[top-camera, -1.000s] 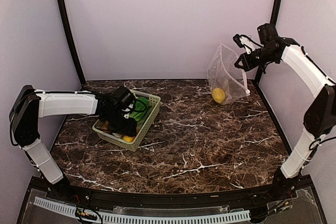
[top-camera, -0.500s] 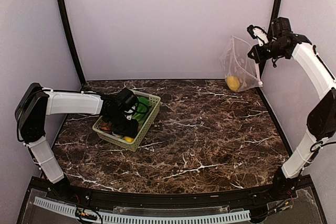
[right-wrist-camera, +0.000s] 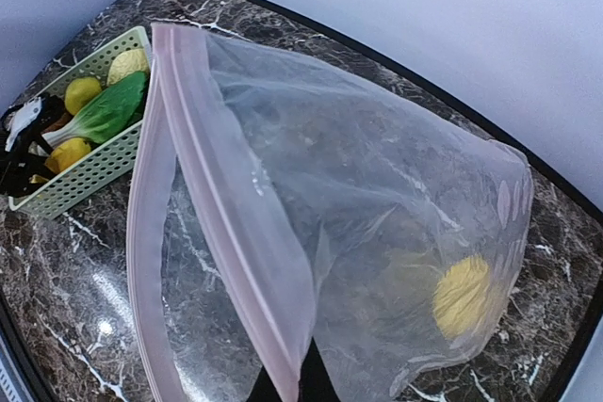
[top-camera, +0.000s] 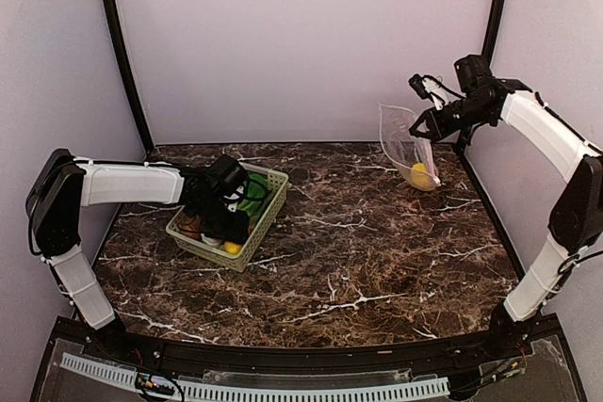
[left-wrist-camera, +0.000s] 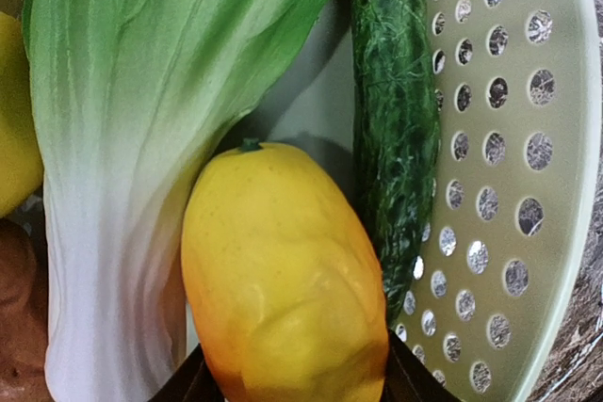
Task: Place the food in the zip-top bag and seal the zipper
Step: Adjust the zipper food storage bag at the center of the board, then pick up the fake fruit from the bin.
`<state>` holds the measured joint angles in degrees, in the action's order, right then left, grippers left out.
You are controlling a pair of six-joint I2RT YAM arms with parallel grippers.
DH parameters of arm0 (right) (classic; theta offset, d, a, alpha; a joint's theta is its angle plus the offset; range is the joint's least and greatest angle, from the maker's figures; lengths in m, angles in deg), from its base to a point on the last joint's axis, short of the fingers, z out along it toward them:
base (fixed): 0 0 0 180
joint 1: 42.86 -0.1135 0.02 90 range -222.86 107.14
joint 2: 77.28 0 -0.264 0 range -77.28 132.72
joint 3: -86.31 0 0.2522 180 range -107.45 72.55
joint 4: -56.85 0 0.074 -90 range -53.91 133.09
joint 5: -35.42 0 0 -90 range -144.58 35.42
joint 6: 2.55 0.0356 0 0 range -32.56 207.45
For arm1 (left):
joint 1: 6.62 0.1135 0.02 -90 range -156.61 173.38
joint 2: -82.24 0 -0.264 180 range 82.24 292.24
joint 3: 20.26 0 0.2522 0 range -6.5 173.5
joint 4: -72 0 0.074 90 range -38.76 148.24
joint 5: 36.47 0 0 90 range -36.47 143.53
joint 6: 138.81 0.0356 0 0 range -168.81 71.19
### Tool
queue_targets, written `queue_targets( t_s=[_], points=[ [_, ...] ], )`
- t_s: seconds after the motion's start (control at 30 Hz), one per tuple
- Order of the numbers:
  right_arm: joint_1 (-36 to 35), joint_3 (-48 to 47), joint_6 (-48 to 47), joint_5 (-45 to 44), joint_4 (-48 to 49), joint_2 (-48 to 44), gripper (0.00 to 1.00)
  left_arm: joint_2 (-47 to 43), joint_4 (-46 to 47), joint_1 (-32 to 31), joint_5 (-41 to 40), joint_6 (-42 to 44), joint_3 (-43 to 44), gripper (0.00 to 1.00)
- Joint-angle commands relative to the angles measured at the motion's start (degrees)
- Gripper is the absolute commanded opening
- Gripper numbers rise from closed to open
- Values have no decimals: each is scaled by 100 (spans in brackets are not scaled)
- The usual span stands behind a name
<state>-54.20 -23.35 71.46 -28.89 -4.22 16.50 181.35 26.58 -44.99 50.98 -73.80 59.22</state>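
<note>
Item, near left: left gripper (left-wrist-camera: 301, 376) lowered into the green basket (left-wrist-camera: 528, 233); its fingers (left-wrist-camera: 203, 381) flank the near end of a yellow-orange piece (left-wrist-camera: 283, 280), one on each side across its short width; whether they press it or merely bracket it cannot be told. The piece's long axis runs straight away from the fingers, stem end farthest; a lift would draw it up across that line. Beside it, touching: bok choy (left-wrist-camera: 141, 138) to the left, a dark green cucumber (left-wrist-camera: 396, 138) to the right; a brown potato (left-wrist-camera: 14, 308) at the edge.

Item, middle: bare marble table (top-camera: 358, 261).

Item, far right: right gripper (right-wrist-camera: 287, 385) pinched tight on the zipper (right-wrist-camera: 226, 204) of the zip-top bag (right-wrist-camera: 377, 195); the bag hangs, mouth gaping toward the basket, well apart from it; one yellow piece (right-wrist-camera: 462, 297) inside.

Change since half a second ago: the bag is lower and further left, its bottom near the table; the left arm has barely shifted.
</note>
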Motion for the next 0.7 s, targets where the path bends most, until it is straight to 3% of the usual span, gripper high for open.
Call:
queue_targets(
  t_s=[0.0, 0.37, 0.53, 0.67],
  points=[
    [-265, 107, 138, 633, 196, 206, 0, -539, -63, 14, -146, 212, 239, 32],
    [-774, -154, 70, 710, 105, 493, 0, -1339, 217, -138, -476, 823, 351, 25],
    [-917, -162, 227, 752, 181, 590, 0, -1707, 885, -308, -441, 1187, 355, 19],
    [-1107, -266, 263, 729, 147, 736, 0, -1849, 1730, -578, -172, 1373, 235, 19]
  ],
)
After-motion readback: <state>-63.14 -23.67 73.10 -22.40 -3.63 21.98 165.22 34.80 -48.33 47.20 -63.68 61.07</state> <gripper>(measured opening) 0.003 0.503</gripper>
